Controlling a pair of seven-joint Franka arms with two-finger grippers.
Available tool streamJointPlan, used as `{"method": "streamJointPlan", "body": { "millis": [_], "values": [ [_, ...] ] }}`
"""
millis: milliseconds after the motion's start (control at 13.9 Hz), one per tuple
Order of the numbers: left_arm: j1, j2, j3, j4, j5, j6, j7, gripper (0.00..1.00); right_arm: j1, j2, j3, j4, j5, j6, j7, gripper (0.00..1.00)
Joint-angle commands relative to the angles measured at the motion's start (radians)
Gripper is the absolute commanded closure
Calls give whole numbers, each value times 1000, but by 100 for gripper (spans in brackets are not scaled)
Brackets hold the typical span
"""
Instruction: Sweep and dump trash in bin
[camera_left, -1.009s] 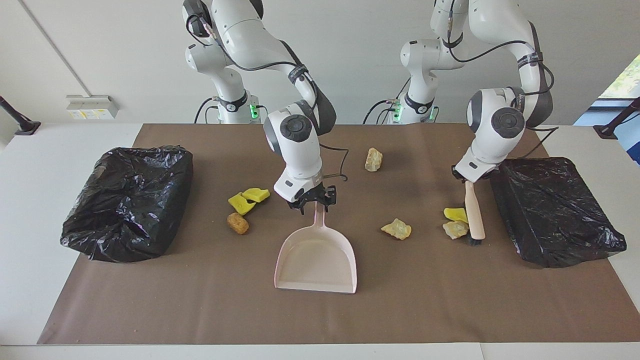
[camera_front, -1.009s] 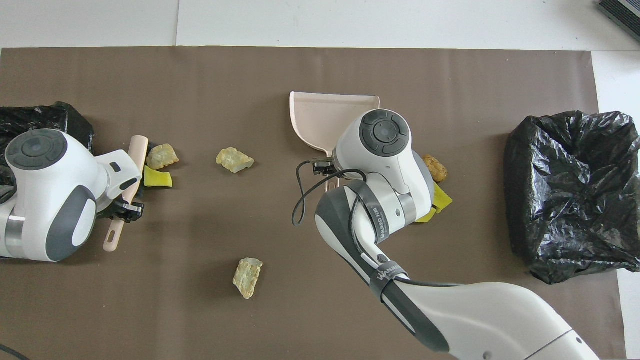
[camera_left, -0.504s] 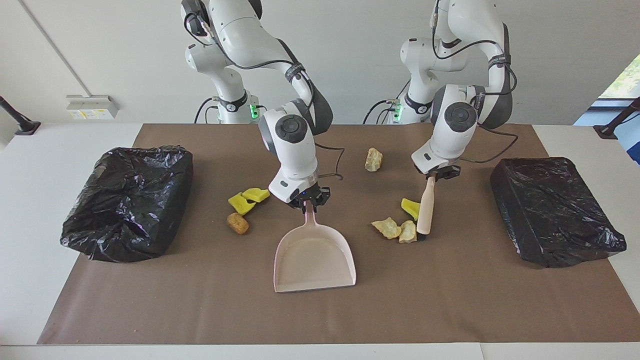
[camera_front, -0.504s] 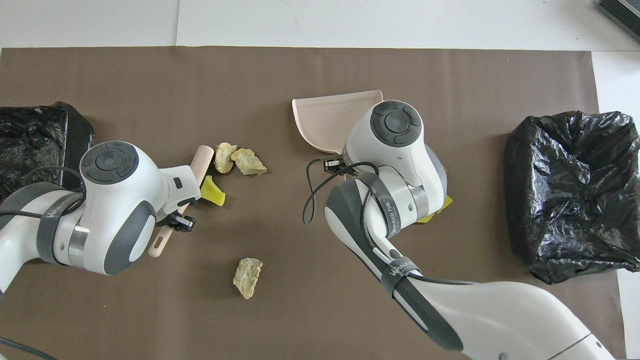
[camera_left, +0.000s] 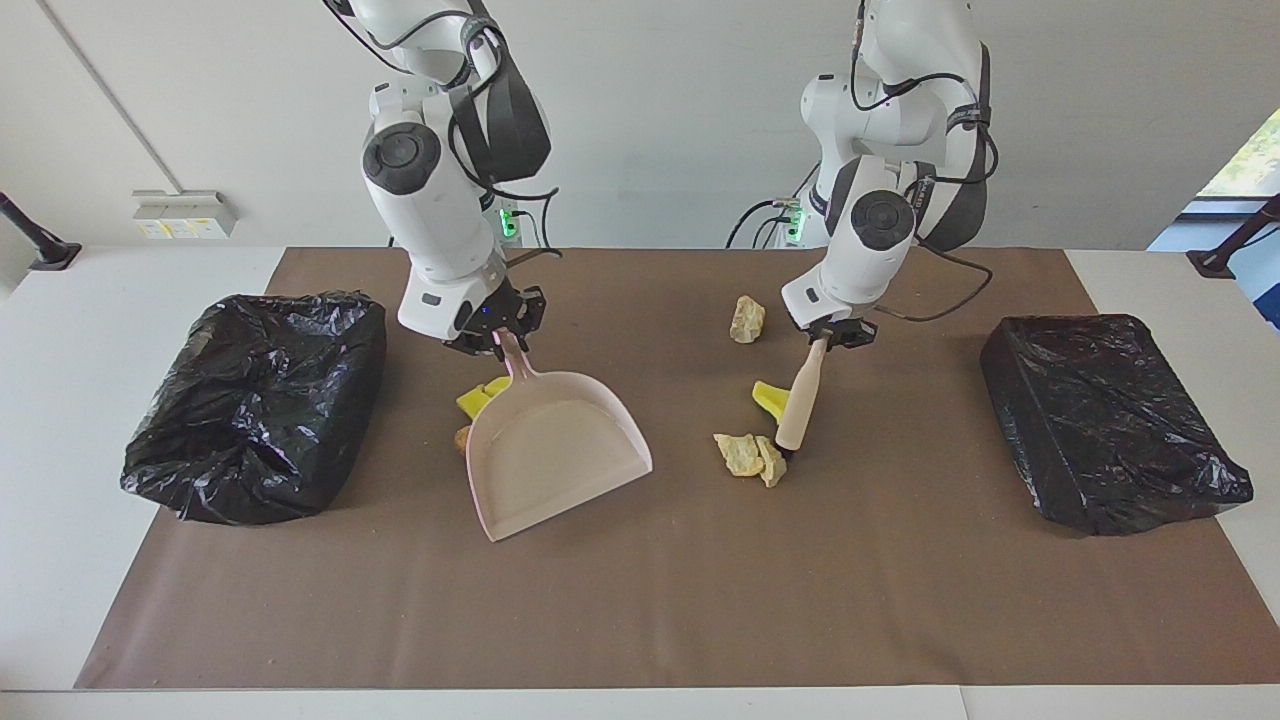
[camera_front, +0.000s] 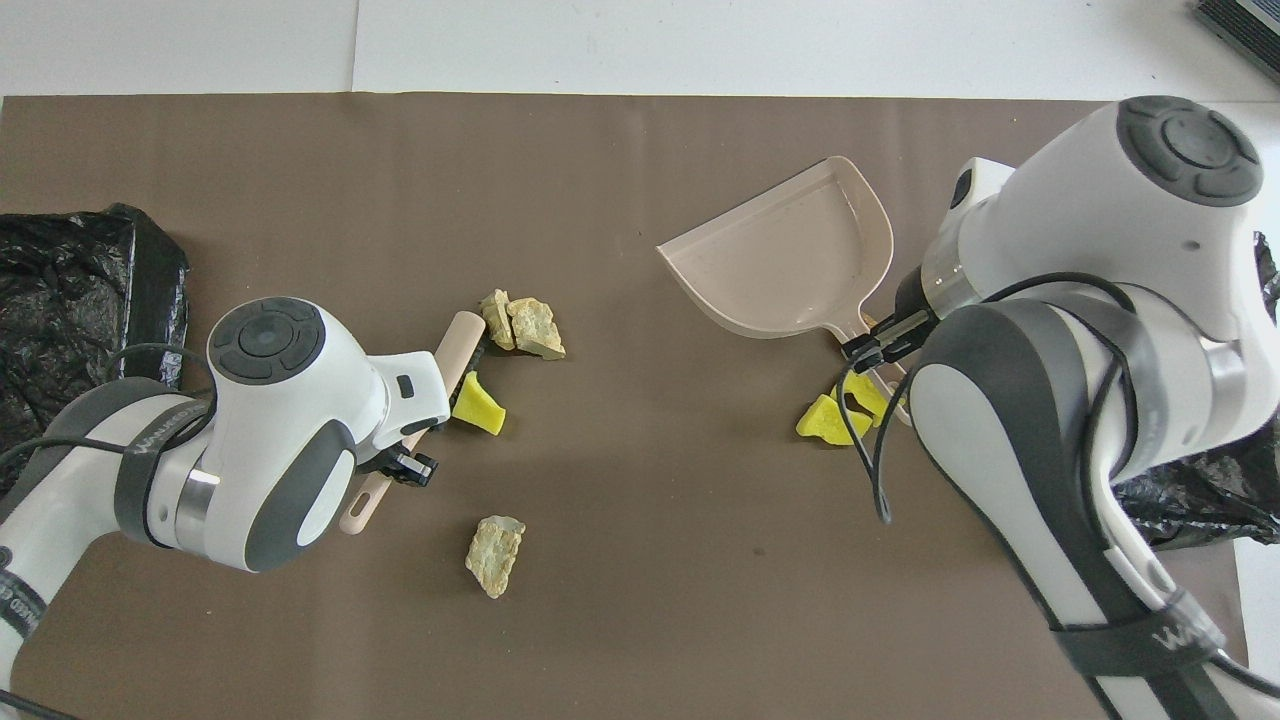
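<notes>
left end effector (camera_left: 833, 334) clamped on brush (camera_left: 797, 405) handle, bristles down beside two tan chunks (camera_left: 748, 455) and a yellow wedge (camera_left: 767, 396) | right end effector (camera_left: 497, 337) clamped on dustpan (camera_left: 545, 455) handle, pan tilted over yellow wedges (camera_front: 840, 413) | lone chunk (camera_left: 746, 318) nearer robots | bins (camera_left: 255, 400) at desk ends

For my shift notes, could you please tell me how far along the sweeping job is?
Early stage. Nothing is in the dustpan or visibly dumped in either bin bag. In hand: the left tool holds the brush against two tan chunks; the right tool holds the dustpan's handle. Left: all the trash, including the yellow wedges and the lone chunk.
</notes>
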Motion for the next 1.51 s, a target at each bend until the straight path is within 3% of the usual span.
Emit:
{"method": "streamJointPlan", "body": {
  "millis": [0, 216, 432, 649, 937, 1153, 1441],
  "values": [
    [-2, -95, 17, 16, -17, -92, -82, 100, -25, -135, 14, -181, 24, 26, -202, 100],
    [-28, -136, 7, -8, -16, -177, -362, 100, -15, -182, 12, -298, 6, 71, -433, 100],
    [-123, -178, 7, -54, -17, -168, -620, 100, 38, -117, 14, -321, -66, 130, -710, 100],
    [-200, -225, 7, -121, -80, -162, -850, 100, 101, -70, 14, -336, -86, 202, -712, 100],
    [-312, -225, 7, -166, -192, -139, -1194, 100, 162, -68, 15, -410, -105, 281, -602, 100],
    [-382, -225, 7, -204, -278, -93, -1440, 100, 173, -68, 14, -425, -105, 292, -590, 100],
    [-436, -215, 7, -238, -292, -13, -1691, 100, 176, -70, 14, -444, -106, 288, -561, 100]
  ]
}}
